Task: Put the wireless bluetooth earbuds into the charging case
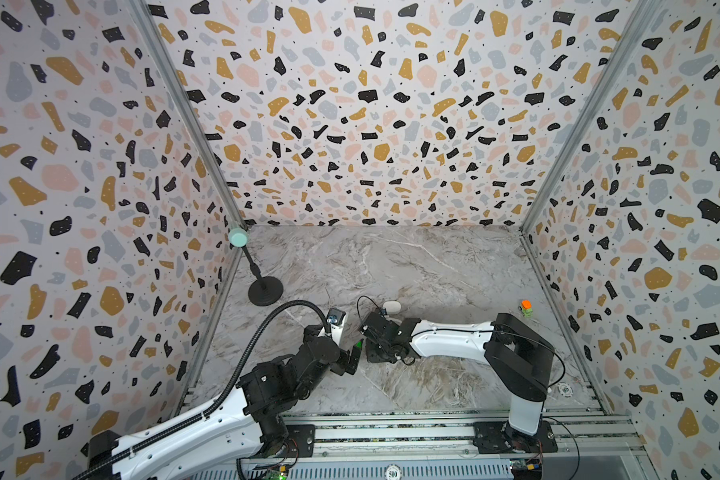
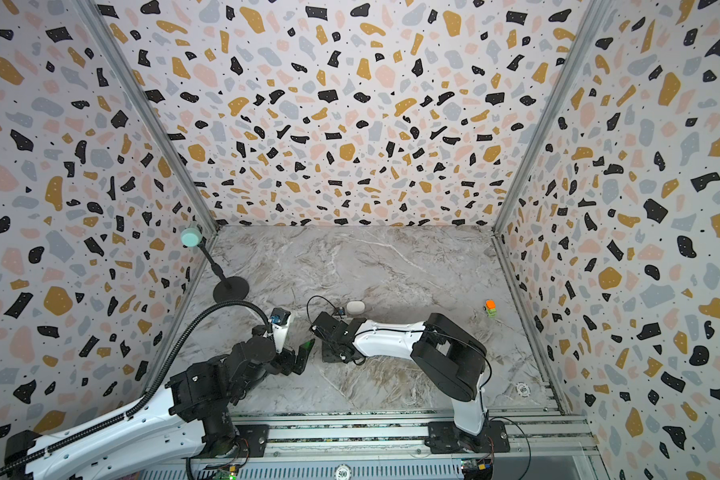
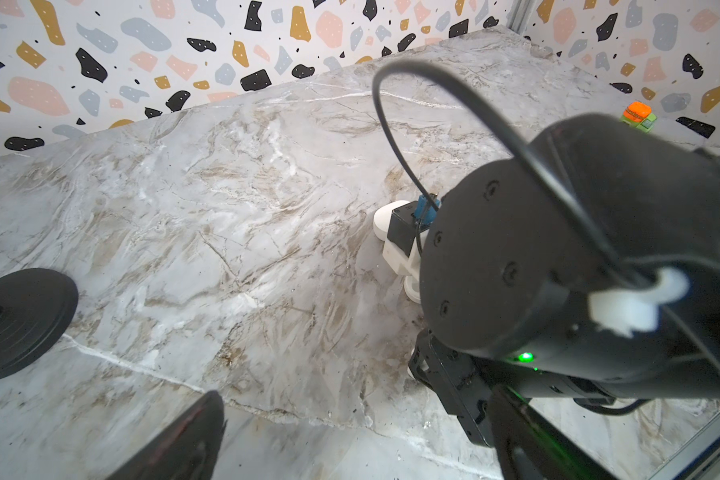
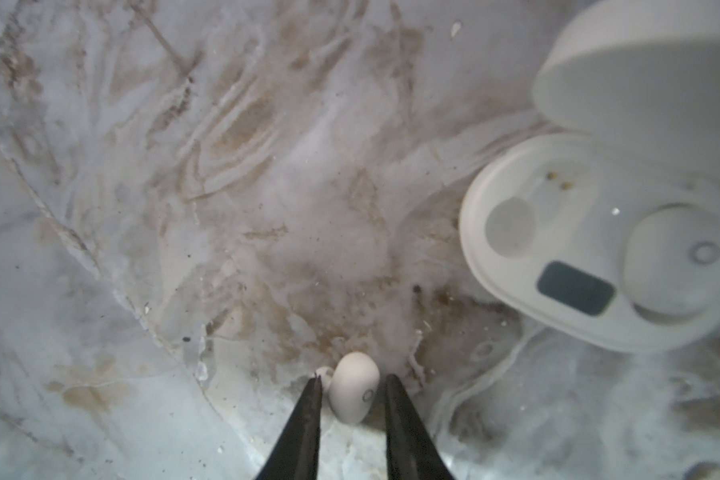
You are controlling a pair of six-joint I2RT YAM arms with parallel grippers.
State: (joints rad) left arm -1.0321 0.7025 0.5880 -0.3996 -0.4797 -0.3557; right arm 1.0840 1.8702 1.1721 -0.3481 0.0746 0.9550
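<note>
Only your right wrist view shows the work. An earbud (image 4: 355, 392) lies on the marble table (image 4: 184, 208). Near it, but apart, is the charging case (image 4: 516, 291) with its lid (image 4: 641, 70) raised. One socket (image 4: 510, 226) is empty, and a second earbud (image 4: 678, 266) sits in the other. In both top views the earbud is hidden beneath the right arm's wrist (image 1: 381, 332) (image 2: 333, 330).

Your right gripper (image 4: 354, 377) straddles the earbud with its jaws narrowly parted. One finger (image 4: 308, 415) seems to meet the bud's small tip, and a sliver of table shows at the other, so you have no firm hold yet. Your left gripper (image 1: 356, 353) is just beside that wrist at its 9 o'clock, spread wide and holding nothing.

In a top view, the white case (image 1: 391, 307) lies close at the wrist's 12 o'clock. From that case:
- A small orange-and-green toy (image 1: 526, 308) is at 3 o'clock, well apart.
- The microphone stand (image 1: 265, 291) is at 9 o'clock.
- A poker chip (image 1: 565, 389) is at 4 o'clock.

The right arm's black wrist fills much of your left wrist view.
</note>
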